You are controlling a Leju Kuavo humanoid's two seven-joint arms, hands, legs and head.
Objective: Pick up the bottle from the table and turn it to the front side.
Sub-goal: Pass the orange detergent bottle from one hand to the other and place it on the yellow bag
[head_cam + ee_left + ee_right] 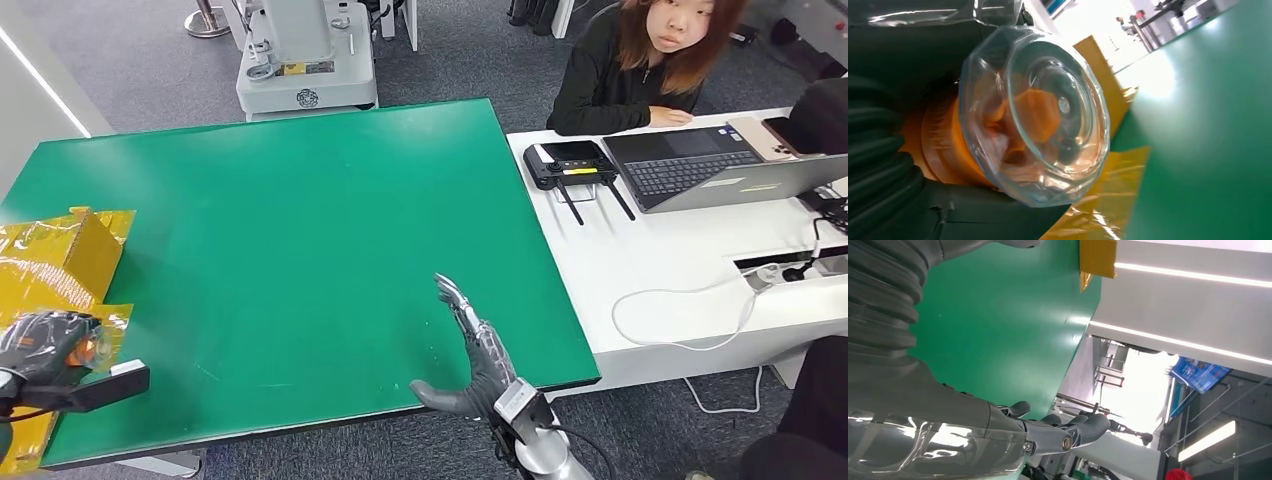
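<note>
Left hand point(45, 345) grips the clear bottle point(1033, 115) (orange inside) at eight o'clock; right hand point(470, 345) hovers, fingers spread, over the green desk point(300, 230).

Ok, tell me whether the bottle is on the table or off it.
Off it. The left hand holds the bottle at the table's left edge, above the yellow box.

Green table point(300, 230) — yellow box point(55, 255) at edge.
</note>
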